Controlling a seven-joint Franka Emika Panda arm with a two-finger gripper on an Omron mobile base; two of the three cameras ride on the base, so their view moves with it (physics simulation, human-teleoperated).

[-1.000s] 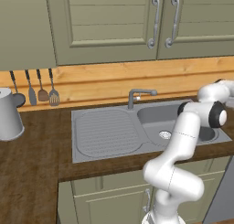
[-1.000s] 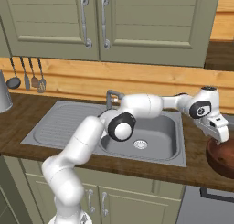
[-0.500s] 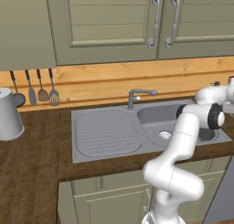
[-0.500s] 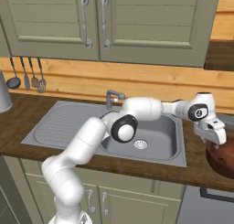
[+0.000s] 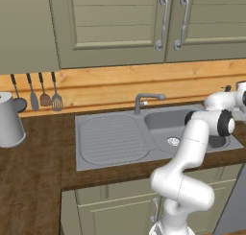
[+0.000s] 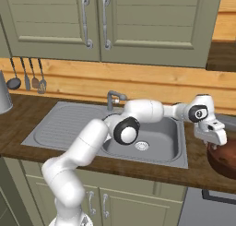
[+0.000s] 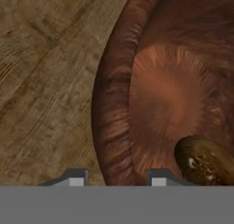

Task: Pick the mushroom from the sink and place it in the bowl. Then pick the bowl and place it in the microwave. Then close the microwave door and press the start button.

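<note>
Hand view: mushroom (image 7: 204, 161) inside bowl (image 7: 137, 81); hand (image 7: 116, 176) straddling rim, grip unclear.

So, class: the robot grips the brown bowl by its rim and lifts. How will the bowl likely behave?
The bowl looks wooden with a thick wall, so it should stay stiff. The fingers straddle one side of the rim, so it may tilt when lifted. The mushroom lies loose inside and could roll.

The dark wooden counter (image 6: 27, 123) carries the sink (image 6: 69, 128), the bowl (image 6: 223, 158) (right of it) and a grey kettle (image 5: 9, 119).
</note>
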